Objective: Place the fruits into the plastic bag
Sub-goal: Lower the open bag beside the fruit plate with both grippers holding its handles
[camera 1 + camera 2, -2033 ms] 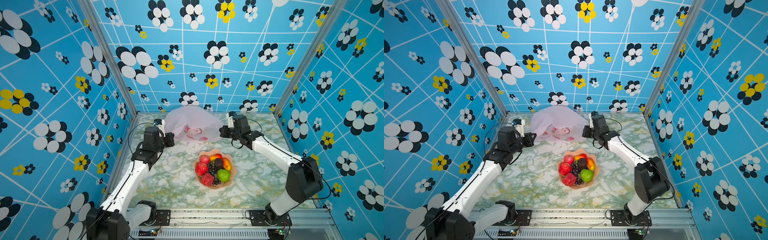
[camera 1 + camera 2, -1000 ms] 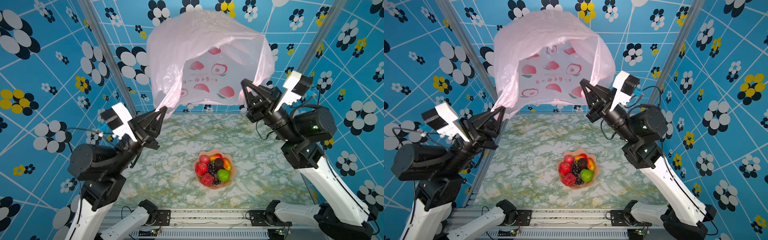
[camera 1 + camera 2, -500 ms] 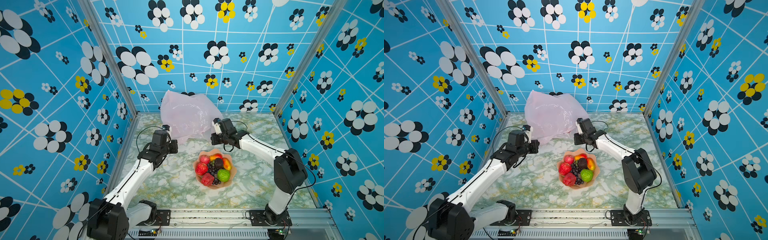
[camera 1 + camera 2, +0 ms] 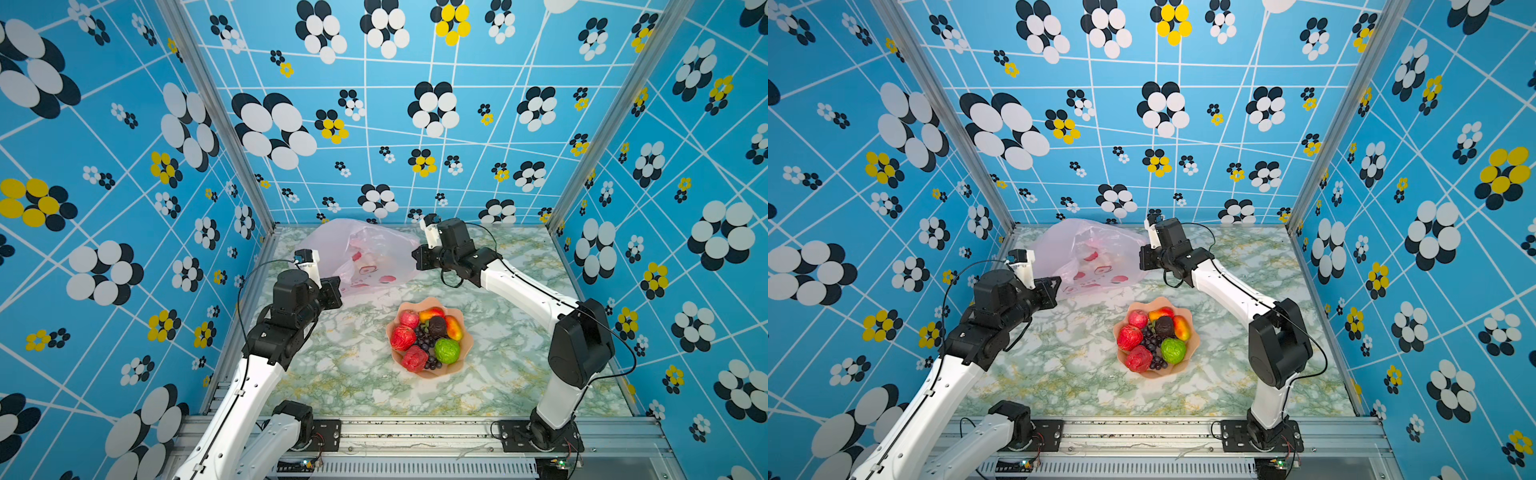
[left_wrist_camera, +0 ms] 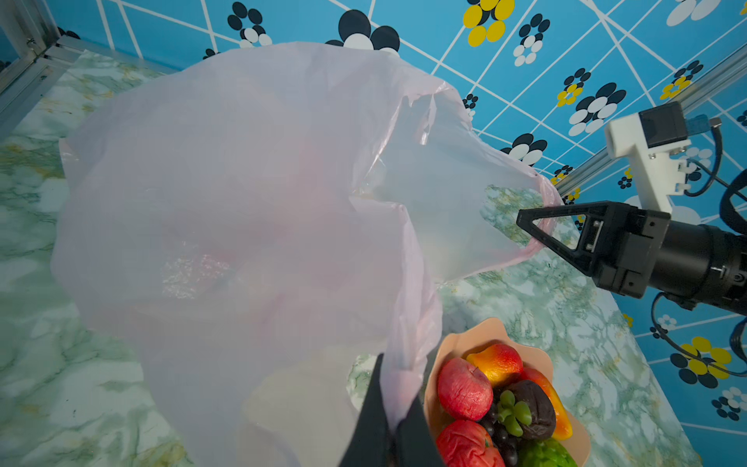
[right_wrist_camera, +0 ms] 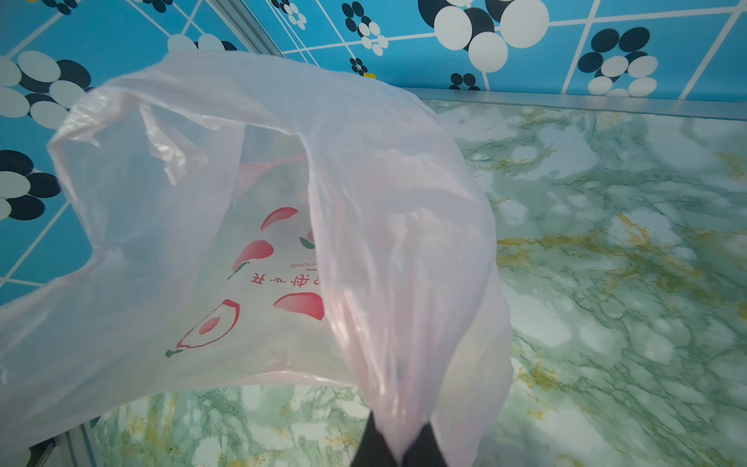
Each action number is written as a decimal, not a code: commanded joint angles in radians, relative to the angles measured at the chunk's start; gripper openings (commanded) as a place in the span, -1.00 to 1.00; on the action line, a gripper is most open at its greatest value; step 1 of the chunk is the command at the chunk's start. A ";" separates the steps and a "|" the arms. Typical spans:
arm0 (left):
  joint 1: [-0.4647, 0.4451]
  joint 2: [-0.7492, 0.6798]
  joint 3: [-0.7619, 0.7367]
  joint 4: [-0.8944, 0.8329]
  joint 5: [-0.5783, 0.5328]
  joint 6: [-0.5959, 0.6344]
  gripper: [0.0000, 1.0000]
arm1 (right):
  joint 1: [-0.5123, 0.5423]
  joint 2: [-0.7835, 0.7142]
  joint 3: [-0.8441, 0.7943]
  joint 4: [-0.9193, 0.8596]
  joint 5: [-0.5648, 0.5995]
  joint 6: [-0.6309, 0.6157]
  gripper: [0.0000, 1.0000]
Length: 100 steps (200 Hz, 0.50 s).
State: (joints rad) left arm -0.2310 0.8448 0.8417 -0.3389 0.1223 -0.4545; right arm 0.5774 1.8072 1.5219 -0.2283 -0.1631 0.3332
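Fruits point(image 4: 428, 337) are all piled in the peach bowl point(image 4: 468, 343). The bowl sits near the middle of the bench point(image 4: 332, 374). In it we see three bumpy red ones point(image 4: 402, 337), a green round one point(image 4: 447, 350), a dark maroon one point(image 4: 437, 326) and two red-yellow mangoes point(image 4: 454, 327). A bunch of dark grapes point(image 4: 424, 344) lies in the middle of them.

We see the plastic bag point(image 4: 365, 249) by the far edge of the bench, more to the left than the bowl and near it. It is thin, pale pink and puffed up. Red fruit drawings show on it.

Our left hand point(image 4: 337, 289) is closed tight on the bag's side nearer the left edge of the bench. In the left wrist view its black fingers point(image 5: 370, 420) pinch the pink plastic between them. Our right hand point(image 4: 414, 254) is closed tight too, on the other side of the bag. In the right wrist view its fingers point(image 6: 370, 449) squeeze a bunched strip of the bag. The bag's mouth is spread open between the two hands.
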 commanded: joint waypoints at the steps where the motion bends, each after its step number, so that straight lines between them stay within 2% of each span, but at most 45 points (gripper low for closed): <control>1: 0.010 -0.030 -0.053 -0.020 -0.020 -0.031 -1.00 | -0.001 0.004 0.030 -0.002 -0.016 0.001 -1.00; 43: 0.013 -0.054 -0.077 -0.020 -0.030 -0.023 -1.00 | -0.004 -0.071 -0.024 0.020 -0.033 0.049 -1.00; 57: 0.015 -0.053 -0.082 -0.018 -0.027 0.000 -0.60 | -0.001 -0.104 -0.047 0.036 -0.052 0.088 -1.00; 70: 0.015 -0.045 -0.088 -0.010 0.004 0.028 -0.49 | 0.004 -0.128 -0.059 0.048 -0.063 0.117 -1.00; 88: 0.017 -0.014 -0.086 -0.010 0.067 0.053 -0.17 | 0.024 -0.154 -0.059 0.049 -0.064 0.131 -1.00; 94: 0.015 -0.002 -0.084 -0.015 0.087 0.060 -0.16 | 0.032 -0.159 -0.052 0.049 -0.064 0.132 -1.00; 100: 0.015 0.017 -0.080 -0.020 0.107 0.065 0.01 | 0.039 -0.162 -0.045 0.047 -0.065 0.133 -1.00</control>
State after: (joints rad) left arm -0.2218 0.8177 0.7704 -0.3519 0.1429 -0.4377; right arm 0.5858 1.6993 1.4719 -0.2192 -0.2008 0.4263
